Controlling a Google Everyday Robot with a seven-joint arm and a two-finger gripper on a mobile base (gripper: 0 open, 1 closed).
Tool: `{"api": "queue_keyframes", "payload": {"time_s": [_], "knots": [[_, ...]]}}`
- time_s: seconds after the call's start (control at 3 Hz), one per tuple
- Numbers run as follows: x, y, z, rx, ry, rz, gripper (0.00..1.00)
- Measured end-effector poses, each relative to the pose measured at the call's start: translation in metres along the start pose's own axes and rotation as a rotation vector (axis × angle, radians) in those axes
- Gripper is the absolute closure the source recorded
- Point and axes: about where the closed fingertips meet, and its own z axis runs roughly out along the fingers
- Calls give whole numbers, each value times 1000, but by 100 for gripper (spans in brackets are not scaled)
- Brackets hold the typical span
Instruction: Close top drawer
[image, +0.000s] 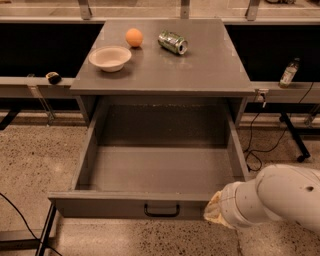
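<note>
The top drawer (100, 205) is a wide, deep grey metal drawer, pulled fully out of the grey cabinet (200, 75), and its inside is bare. Its small black handle (161, 210) sits mid-front. The white arm (280, 200) comes in from the lower right, and its wrist end meets the right end of the drawer's front panel. The gripper (212, 212) is at that front right corner, mostly hidden behind the wrist. The two lower drawers are out of view.
On the cabinet top stand a white bowl (110, 57), an orange ball (134, 37) and a tipped metal can (172, 42). A bottle (289, 73) stands on a rail at right. Cables (260, 150) lie on the speckled floor to the right.
</note>
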Motion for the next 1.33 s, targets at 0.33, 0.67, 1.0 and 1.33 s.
{"api": "queue_keyframes", "payload": {"time_s": [0.33,0.67,1.0,1.33], "knots": [[-3,-25,-6,140,-19,9,100],[-2,-55,-13,259,-34,10,100],[2,-81,-13,307,-43,2,100],[6,-118,-12,319,-64,-4,100]]}}
